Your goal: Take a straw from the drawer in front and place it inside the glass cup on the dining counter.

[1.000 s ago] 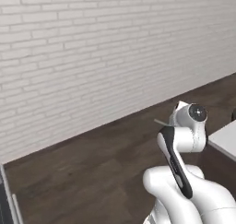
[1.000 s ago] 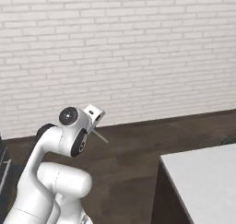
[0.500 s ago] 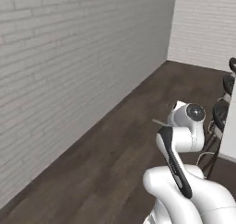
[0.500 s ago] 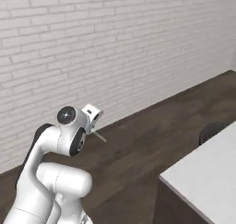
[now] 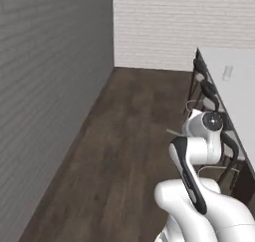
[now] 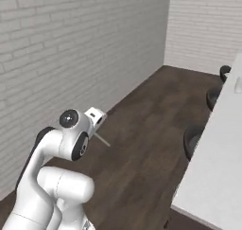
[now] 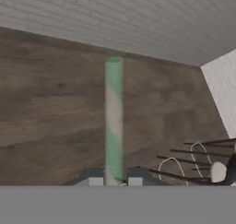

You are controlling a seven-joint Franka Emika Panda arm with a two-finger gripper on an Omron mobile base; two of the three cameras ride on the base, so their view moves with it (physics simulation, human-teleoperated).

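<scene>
Jaws of the gripper (image 7: 115,180) clamped on the straw (image 7: 114,121), which stands out straight from between the tips in the hand view, pale with green banding; in the right base view it shows as a thin pale stick (image 6: 102,140) projecting from the hand over the dark wood floor (image 5: 124,151). Arm folded close to the base. Dining tabletop (image 6: 222,153) lies off to the right, dark stools (image 6: 194,138) along its near edge; glass cup (image 5: 227,72) stands far down it, well apart from the gripper. Step in hand, as judged: carrying the straw to the cup. To do it well: hold the clamp firm, bring the base alongside the tabletop clear of the stools, turn the straw upright above the cup mouth, centre it, then lower before letting go.
</scene>
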